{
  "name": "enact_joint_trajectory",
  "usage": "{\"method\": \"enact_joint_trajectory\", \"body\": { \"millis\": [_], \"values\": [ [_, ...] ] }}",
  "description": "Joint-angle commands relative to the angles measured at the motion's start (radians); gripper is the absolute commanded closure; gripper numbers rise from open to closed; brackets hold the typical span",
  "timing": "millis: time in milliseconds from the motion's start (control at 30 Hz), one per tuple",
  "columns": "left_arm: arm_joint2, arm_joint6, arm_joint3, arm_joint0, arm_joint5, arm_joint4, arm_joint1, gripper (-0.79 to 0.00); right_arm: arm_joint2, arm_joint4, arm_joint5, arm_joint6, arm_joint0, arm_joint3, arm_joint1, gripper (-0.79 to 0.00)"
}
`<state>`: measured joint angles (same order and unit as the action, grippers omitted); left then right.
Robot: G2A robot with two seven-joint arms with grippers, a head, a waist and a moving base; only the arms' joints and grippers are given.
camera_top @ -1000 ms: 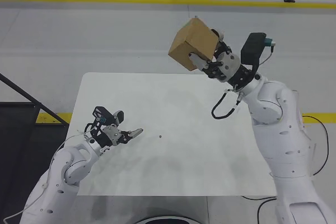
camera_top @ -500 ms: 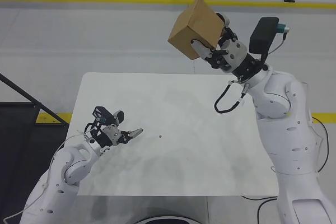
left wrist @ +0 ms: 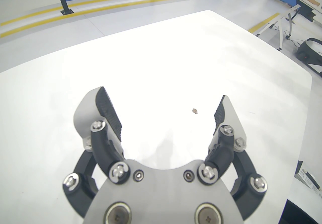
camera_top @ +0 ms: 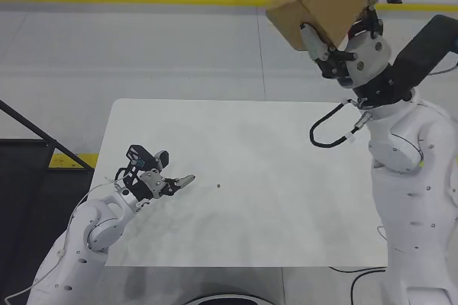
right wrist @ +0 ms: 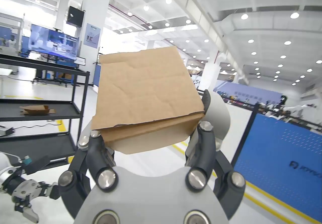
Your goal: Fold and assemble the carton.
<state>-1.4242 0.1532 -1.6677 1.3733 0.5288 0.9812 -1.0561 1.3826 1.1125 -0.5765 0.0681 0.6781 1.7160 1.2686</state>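
between the jaws of the right tool (right wrist: pixel 153 129), held well clear of the surface (camera_top: pixel 275 191): the carton (right wrist: pixel 146 91), folded up into a closed box, with a ragged, slightly lifted flap edge on the side nearest the palm. probably the carrying stage, close to the end of assembly, with only the set-down left. best handled by squeezing just hard enough to stop slipping without denting the creased board, holding the box level, bringing it down onto something flat, and letting go only after firm contact underneath. right tool closed partway, pressed against two opposite faces of the carton. left tool (left wrist: pixel 162 99) spread wide, gripping nothing, hanging low over the surface, with a small brown speck (left wrist: pixel 194 110) just ahead of its fingertips (left wrist: pixel 105 106) and far from the carton.
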Motion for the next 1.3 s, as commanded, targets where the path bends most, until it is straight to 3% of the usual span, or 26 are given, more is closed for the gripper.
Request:
{"method": "enact_joint_trajectory", "body": {
  "millis": [0, 367, 733, 1033, 1267],
  "values": [
    [0.0, 0.0, 0.0, 0.0, 0.0, 0.0, 0.0, -0.785, 0.015, 0.051, 0.026, 0.009, 0.002, 0.033, -0.003, 0.0],
    [0.0, 0.0, 0.0, 0.0, 0.0, 0.0, 0.0, -0.785, 0.036, 0.281, 0.035, 0.072, 0.048, 0.227, -0.022, 0.0],
    [0.0, 0.0, 0.0, 0.0, 0.0, 0.0, 0.0, -0.785, 0.017, 0.337, 0.012, 0.071, 0.12, 0.323, -0.032, 0.0],
    [0.0, 0.0, 0.0, 0.0, 0.0, 0.0, 0.0, -0.785, 0.035, 0.22, 0.06, 0.059, 0.145, 0.296, -0.033, 0.0],
    [0.0, 0.0, 0.0, 0.0, 0.0, 0.0, 0.0, -0.785, 0.077, 0.068, 0.058, 0.201, 0.203, 0.249, -0.033, 0.0]
  ]
}}
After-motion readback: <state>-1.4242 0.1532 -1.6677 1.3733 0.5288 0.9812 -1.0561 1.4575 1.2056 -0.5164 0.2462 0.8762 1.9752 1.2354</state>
